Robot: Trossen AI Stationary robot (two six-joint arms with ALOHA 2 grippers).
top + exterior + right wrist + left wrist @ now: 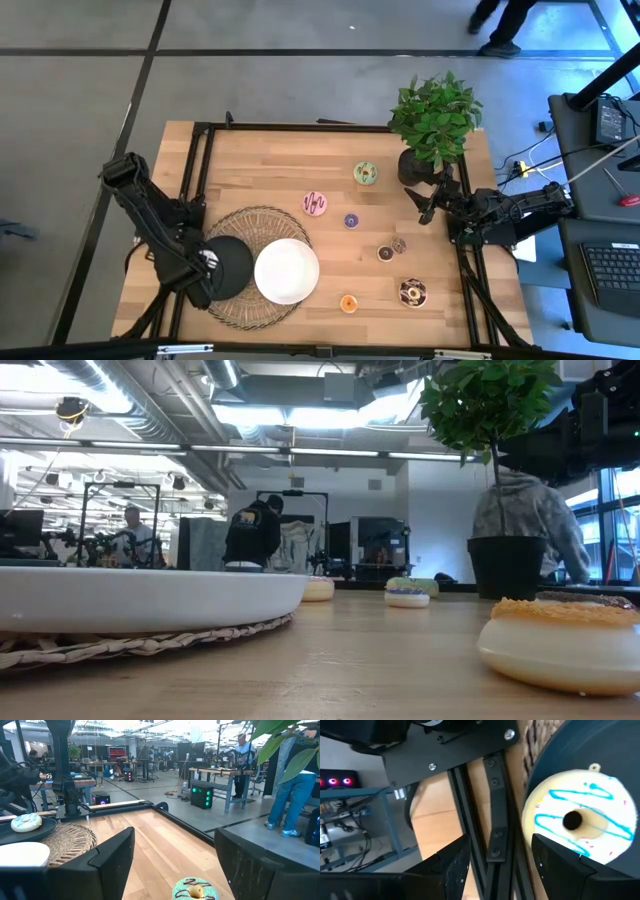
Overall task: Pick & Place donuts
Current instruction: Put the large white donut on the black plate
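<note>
Left tool (495, 862), released above the white donut (580, 820) on the black plate (232, 262), should retract vertically, avoiding contact.

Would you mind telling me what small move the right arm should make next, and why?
Probably lower the right gripper toward the green donut: it is open, the donut lies just ahead of it on the table, and several donuts are not yet on a plate.

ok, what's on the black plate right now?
One white donut with blue icing lines lies on the black plate, seen in both wrist views. From above, the left gripper, fingers open, covers it, so only the plate's right part shows.
</note>
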